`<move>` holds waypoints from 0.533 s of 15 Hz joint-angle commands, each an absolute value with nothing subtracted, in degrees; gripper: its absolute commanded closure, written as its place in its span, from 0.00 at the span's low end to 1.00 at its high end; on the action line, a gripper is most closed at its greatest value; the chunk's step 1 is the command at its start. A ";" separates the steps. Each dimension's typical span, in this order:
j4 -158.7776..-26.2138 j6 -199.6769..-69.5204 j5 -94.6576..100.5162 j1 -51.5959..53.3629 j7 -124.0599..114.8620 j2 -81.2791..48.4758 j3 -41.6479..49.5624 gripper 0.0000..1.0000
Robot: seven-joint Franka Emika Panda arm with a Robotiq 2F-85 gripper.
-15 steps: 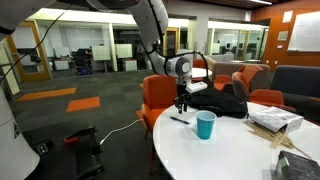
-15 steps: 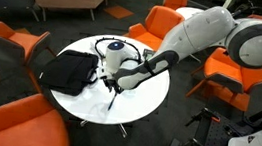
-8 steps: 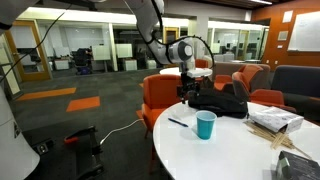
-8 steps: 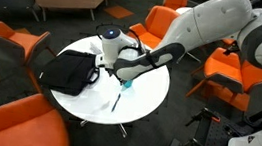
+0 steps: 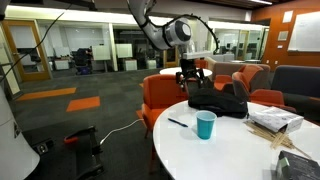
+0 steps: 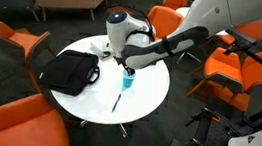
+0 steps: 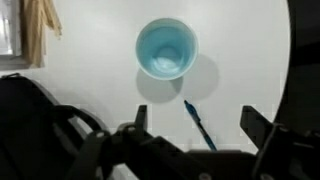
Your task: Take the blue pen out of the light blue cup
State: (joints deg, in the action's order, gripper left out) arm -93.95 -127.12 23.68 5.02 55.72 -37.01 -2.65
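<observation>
The light blue cup point(image 5: 206, 125) point(image 6: 127, 81) stands upright on the round white table point(image 5: 230, 155) and looks empty from above in the wrist view point(image 7: 166, 48). The blue pen point(image 5: 178, 122) point(image 6: 117, 102) point(image 7: 199, 124) lies flat on the table next to the cup, free of any grip. My gripper point(image 5: 191, 72) point(image 6: 125, 68) point(image 7: 196, 112) hangs well above the table, over the pen and cup. It is open, its jaws spread wide with nothing between them.
A black bag point(image 5: 218, 100) point(image 6: 69, 70) point(image 7: 30, 110) lies on the table behind the cup. Papers and a box point(image 5: 272, 122) sit at one side of the table. Orange chairs point(image 5: 160, 95) point(image 6: 19, 120) ring the table.
The gripper opened and rose well above the table. The pen has shifted slightly and the cup stays where it was.
</observation>
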 commanded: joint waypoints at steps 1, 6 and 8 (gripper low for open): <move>-99.17 -128.79 25.20 4.20 53.68 -32.84 -3.45 0.00; -102.43 -129.75 26.03 4.26 53.56 -29.89 -3.42 0.00; -103.28 -129.70 26.37 4.35 53.51 -29.05 -3.46 0.00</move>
State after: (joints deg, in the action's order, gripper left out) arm -100.06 -127.81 24.50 4.93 55.71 -31.56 -2.78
